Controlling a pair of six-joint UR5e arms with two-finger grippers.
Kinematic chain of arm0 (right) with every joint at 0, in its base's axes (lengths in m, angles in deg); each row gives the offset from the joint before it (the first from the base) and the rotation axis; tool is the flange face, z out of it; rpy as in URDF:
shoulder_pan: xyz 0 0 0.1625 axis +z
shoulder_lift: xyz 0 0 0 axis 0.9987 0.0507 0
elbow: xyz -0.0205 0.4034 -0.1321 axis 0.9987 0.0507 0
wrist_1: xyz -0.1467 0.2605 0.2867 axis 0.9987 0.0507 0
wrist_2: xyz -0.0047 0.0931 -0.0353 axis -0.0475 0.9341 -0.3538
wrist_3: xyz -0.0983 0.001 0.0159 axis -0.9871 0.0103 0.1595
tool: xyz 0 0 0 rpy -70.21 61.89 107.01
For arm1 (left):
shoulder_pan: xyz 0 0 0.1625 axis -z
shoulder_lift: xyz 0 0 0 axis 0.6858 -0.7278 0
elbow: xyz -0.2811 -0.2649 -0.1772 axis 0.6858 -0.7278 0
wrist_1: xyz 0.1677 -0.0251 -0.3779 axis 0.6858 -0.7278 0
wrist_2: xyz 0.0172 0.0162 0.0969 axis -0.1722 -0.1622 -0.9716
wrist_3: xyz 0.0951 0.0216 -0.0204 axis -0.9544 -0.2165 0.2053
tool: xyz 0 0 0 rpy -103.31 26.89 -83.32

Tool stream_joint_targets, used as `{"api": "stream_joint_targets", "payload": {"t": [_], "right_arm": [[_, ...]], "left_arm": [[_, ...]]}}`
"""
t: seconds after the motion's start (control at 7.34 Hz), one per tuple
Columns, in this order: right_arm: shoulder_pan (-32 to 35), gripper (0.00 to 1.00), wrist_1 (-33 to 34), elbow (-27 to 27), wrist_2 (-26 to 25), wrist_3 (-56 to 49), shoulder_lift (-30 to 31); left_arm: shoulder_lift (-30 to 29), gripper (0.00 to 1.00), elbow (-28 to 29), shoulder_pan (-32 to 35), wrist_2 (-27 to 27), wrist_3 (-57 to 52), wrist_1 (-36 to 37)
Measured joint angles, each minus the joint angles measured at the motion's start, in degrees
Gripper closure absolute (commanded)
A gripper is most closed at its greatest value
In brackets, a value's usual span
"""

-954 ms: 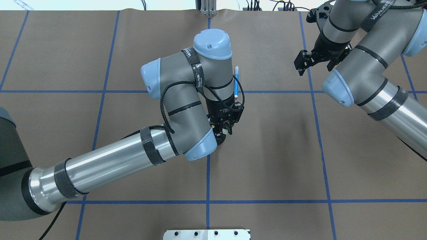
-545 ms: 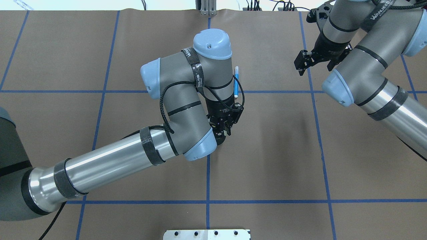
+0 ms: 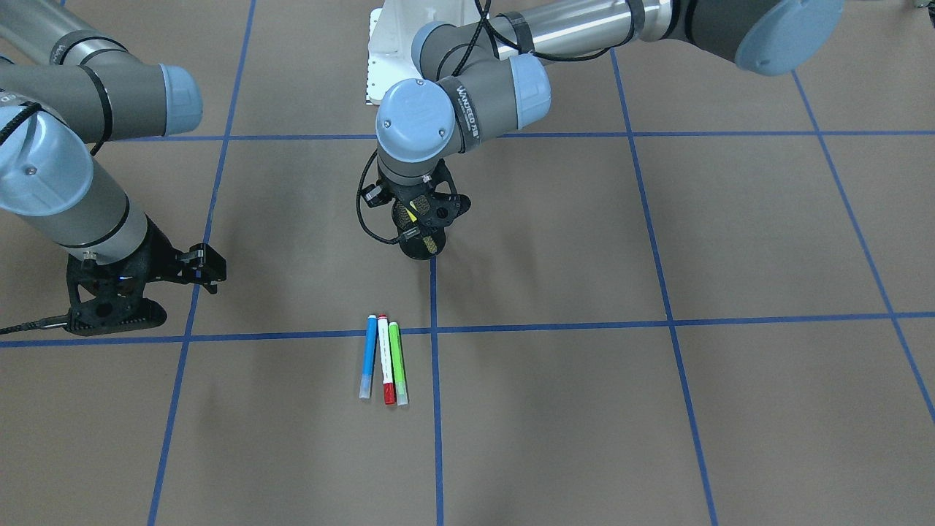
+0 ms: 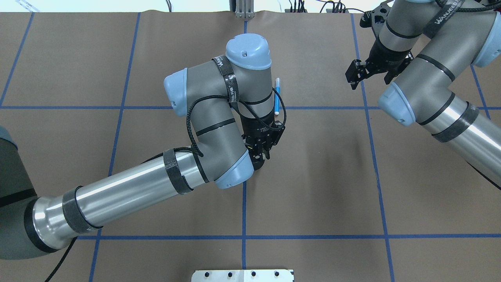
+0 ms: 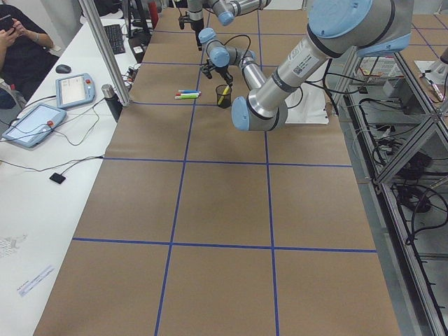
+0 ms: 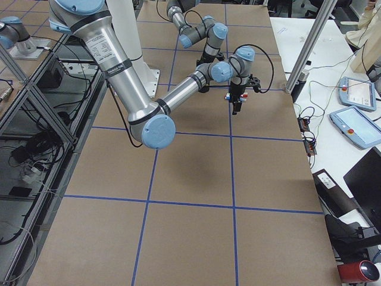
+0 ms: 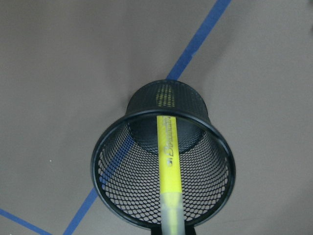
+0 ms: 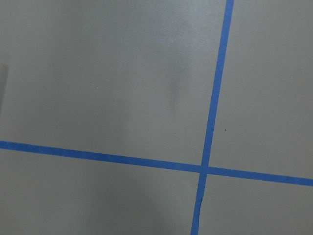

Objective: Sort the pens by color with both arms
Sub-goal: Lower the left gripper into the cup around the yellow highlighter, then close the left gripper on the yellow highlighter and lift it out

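left wrist: yellow pen inside mesh cup

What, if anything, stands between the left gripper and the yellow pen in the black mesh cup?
Nothing visible does. The left wrist view looks straight into the mesh cup, and the yellow pen leans up out of its open mouth toward the left gripper. The mesh wall surrounds only its lower part.

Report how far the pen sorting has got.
Done: blue pen, red-capped pen and green pen lie side by side on the table. In hand: left gripper grips the yellow pen standing in the mesh cup. Left: lay it out; right gripper hangs open, empty.
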Motion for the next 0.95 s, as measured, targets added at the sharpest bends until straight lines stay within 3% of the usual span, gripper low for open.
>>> {"api": "stream_joint_targets", "payload": {"t": [0.41, 0.95], "right_arm": [[-0.01, 0.02, 0.00, -0.05, 0.01, 0.00, 0.00], [-0.05, 0.02, -0.06, -0.09, 0.01, 0.08, 0.09]], "left_arm": [[0.03, 0.79, -3.12, 0.33, 0.07, -0.04, 1.93], [0.11, 0.79, -12.02, 0.81, 0.35, -0.91, 10.88]]}}
